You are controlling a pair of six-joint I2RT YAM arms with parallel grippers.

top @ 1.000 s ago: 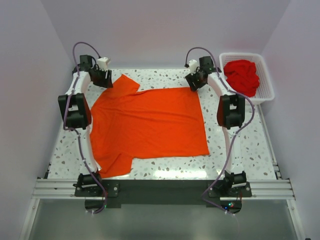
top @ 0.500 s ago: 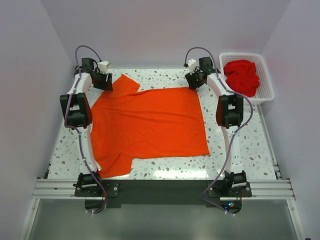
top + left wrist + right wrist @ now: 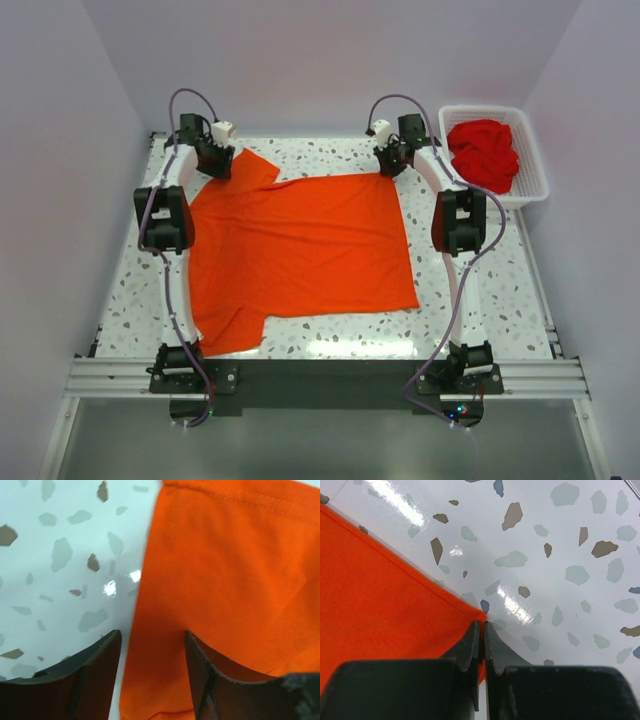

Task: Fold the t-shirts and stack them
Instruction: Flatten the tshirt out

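Top external view: the orange t-shirt point(image 3: 300, 250) lies spread flat on the speckled worktop point(image 3: 480, 300), its sleeves toward the left arm. The right hand point(image 3: 392, 166) is clenched on the shirt's far right corner, with cloth pinched between its fingers. The left hand point(image 3: 216, 160) is released, its fingers apart astride the far sleeve's edge. Deeper red shirts point(image 3: 485, 152) lie heaped in the white basket point(image 3: 535, 185) at the far right.

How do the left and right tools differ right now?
The left tool is open; the right tool is shut. The left straddles a sleeve edge of the orange shirt; the right pinches its hem corner. Both are at the shirt's far side.
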